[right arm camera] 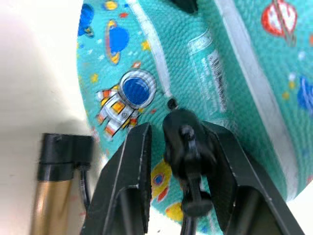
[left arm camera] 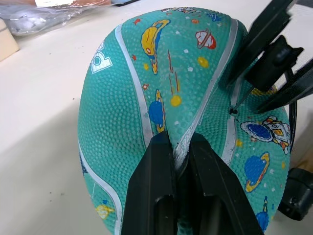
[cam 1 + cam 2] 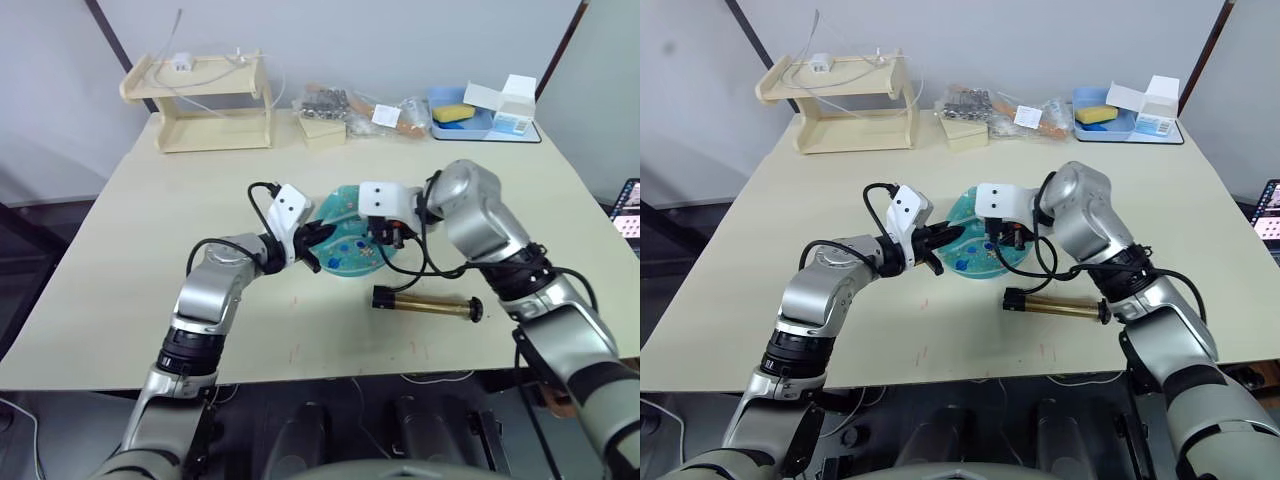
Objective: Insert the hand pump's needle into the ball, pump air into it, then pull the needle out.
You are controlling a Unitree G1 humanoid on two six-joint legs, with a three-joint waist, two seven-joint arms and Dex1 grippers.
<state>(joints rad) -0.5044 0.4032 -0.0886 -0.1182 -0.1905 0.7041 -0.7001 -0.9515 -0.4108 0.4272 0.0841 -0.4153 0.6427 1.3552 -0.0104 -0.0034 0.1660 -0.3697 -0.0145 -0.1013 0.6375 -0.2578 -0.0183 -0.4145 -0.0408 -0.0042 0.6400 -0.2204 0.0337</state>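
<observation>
Pump body: the hand pump (image 3: 425, 303) lies flat on the table (image 3: 120, 300), nearest the robot and just beside the ball on its right side, its brass barrel parallel to the table's front edge; judged parked there so the right arm is free for the needle, with the black hose (image 3: 435, 262) looping up from it to that gripper.
Left gripper: the left gripper (image 2: 180, 147) has its fingers pressed together on a raised fold of the ball's skin, a pinch that looks meant to stop the soft ball from rolling or turning.
Ball: the ball (image 3: 345, 235) sits on the table between both grippers, looking somewhat slack, with its small dark valve hole (image 1: 171, 103) turned toward the right gripper.
Right gripper: the right gripper (image 1: 183, 142) has its fingers clamped on the needle's black fitting (image 1: 185, 139), pointing it at the valve.
Needle: the needle (image 2: 234, 105) has its tip right at the valve hole; whether it has gone in cannot be told.
Stage: insertion, by my reading; no pumping yet, since the T-handle (image 3: 474, 309) lies untouched.
Far edge: a wooden rack (image 3: 207, 100), bags and a blue tray (image 3: 470, 122) stand well apart.
</observation>
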